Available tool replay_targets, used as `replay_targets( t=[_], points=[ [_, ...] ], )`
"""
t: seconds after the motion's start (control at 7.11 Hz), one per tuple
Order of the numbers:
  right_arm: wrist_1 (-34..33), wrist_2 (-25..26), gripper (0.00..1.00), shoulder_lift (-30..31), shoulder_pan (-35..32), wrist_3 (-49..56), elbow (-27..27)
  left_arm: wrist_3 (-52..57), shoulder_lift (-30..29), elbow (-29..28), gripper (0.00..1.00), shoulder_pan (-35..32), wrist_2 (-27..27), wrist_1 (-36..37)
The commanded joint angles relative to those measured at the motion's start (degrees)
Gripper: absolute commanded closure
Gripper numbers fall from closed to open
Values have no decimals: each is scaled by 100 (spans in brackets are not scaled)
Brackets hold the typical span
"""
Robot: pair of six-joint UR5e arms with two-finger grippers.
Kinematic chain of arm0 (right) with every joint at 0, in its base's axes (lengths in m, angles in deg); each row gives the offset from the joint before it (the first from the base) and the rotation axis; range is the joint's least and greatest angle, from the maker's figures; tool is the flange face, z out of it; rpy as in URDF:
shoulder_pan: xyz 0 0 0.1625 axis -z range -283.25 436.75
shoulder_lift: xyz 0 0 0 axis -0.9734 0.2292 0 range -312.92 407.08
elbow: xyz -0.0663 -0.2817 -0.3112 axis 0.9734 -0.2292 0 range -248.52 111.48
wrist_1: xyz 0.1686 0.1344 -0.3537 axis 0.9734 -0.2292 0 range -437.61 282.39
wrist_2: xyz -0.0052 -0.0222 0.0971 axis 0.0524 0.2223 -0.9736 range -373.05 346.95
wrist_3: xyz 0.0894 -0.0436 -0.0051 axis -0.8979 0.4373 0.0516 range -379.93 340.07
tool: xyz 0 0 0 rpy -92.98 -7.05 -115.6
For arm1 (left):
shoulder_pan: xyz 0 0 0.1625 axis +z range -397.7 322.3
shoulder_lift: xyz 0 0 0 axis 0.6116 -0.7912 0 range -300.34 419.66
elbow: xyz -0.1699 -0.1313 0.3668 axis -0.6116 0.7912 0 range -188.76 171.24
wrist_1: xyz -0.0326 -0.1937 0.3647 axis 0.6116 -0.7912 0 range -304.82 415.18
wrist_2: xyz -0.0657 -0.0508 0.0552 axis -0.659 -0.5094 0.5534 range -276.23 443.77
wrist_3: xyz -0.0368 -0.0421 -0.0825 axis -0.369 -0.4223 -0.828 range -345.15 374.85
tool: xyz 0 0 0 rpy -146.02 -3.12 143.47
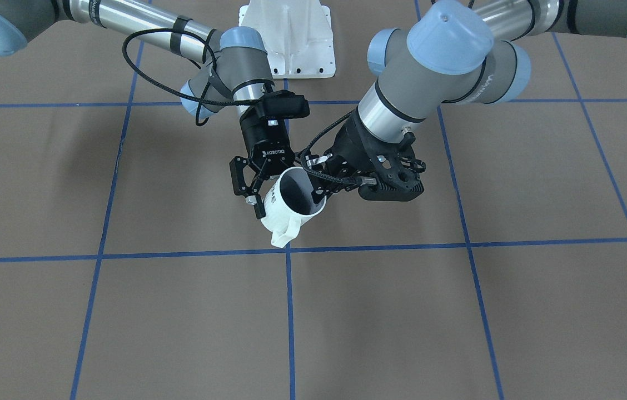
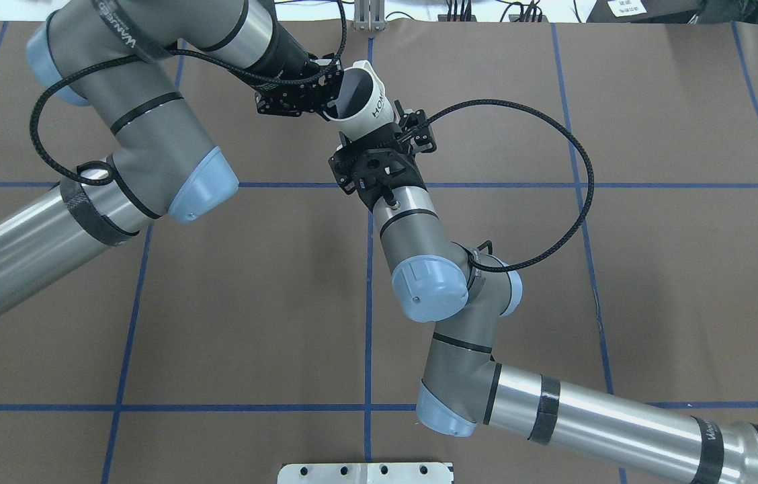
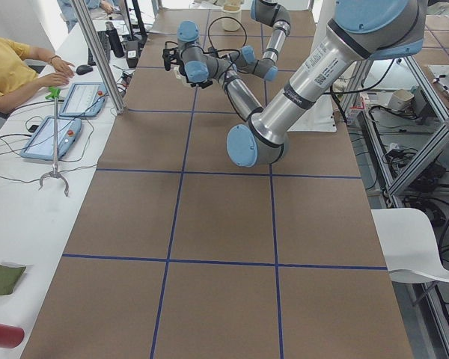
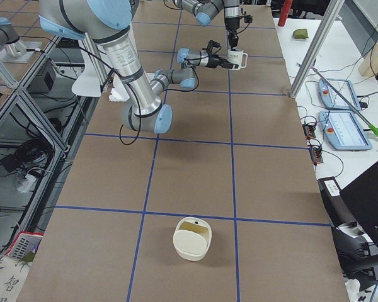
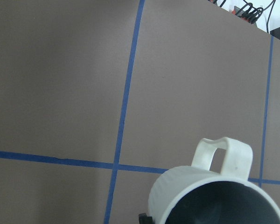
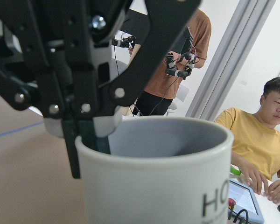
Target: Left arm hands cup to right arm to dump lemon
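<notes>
The white cup (image 1: 285, 214) with dark "HOME" lettering hangs tilted in the air between both arms, handle toward the table's far side. My left gripper (image 1: 319, 195) is shut on the cup's rim. In the right wrist view one of its fingers (image 6: 86, 135) reaches inside the cup (image 6: 154, 182) and the other presses the outside. My right gripper (image 1: 280, 191), lettered "ROBOTIQ", is open, its jaws spread wide on either side of the cup's body (image 2: 371, 111). The left wrist view shows the cup's mouth and handle (image 5: 224, 156). The lemon is hidden; the cup's grey inside shows no yellow.
A cream bowl (image 4: 192, 238) stands on the brown, blue-gridded table (image 1: 180, 311) far from the arms, toward the robot's right end. The white robot base plate (image 1: 291, 39) is behind the grippers. Operators sit beside the table (image 3: 15, 71).
</notes>
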Motion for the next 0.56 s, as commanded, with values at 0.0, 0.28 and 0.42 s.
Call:
replay_targets(
  t=[0.0, 0.28, 0.42],
  points=[
    [10, 20, 1, 103, 17, 24, 219, 1, -4, -10, 100, 0, 0, -1],
    [10, 186, 1, 365, 349, 42, 658, 1, -13, -10, 100, 0, 0, -1],
    [18, 396, 1, 497, 551, 50, 834, 1, -13, -2, 100, 0, 0, -1]
  ],
)
